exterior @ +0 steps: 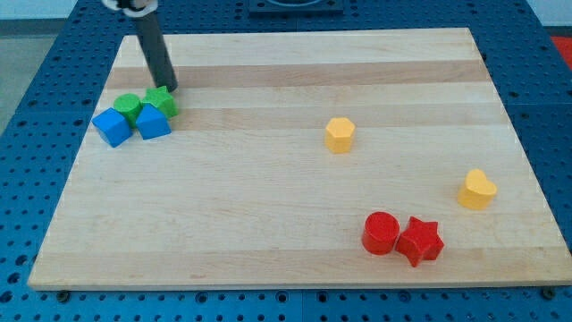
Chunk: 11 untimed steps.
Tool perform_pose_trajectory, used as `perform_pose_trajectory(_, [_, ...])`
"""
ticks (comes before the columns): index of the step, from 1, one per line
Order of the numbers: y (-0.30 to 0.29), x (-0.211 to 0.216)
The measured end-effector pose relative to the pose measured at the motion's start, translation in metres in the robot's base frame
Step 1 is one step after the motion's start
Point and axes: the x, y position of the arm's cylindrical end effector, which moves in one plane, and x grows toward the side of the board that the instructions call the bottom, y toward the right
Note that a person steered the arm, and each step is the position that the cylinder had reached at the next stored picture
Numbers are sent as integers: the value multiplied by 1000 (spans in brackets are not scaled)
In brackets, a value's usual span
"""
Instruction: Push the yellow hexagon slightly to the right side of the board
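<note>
My tip [170, 89] rests at the view's upper left, touching the green star [162, 101] in the green-and-blue cluster; the rod carries no fingers. The yellow hexagon [340, 134] sits alone near the middle of the table [268, 224] (well apart from my tip).

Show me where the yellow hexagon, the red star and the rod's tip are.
yellow hexagon [340, 134]: camera view, its top face.
red star [420, 240]: camera view, its top face.
my tip [170, 90]: camera view, rod's very end, beside the green blocks.
</note>
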Motion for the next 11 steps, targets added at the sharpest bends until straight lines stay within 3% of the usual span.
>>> perform_pose_trajectory(1, [-8,22])
perform_pose_trajectory(2, [-10,23])
perform_pose_trajectory(4, [42,13])
perform_pose_trajectory(7, [56,12])
perform_pose_trajectory(8, [105,26])
perform_pose_trajectory(10, [128,103])
perform_pose_trajectory(11, [162,109])
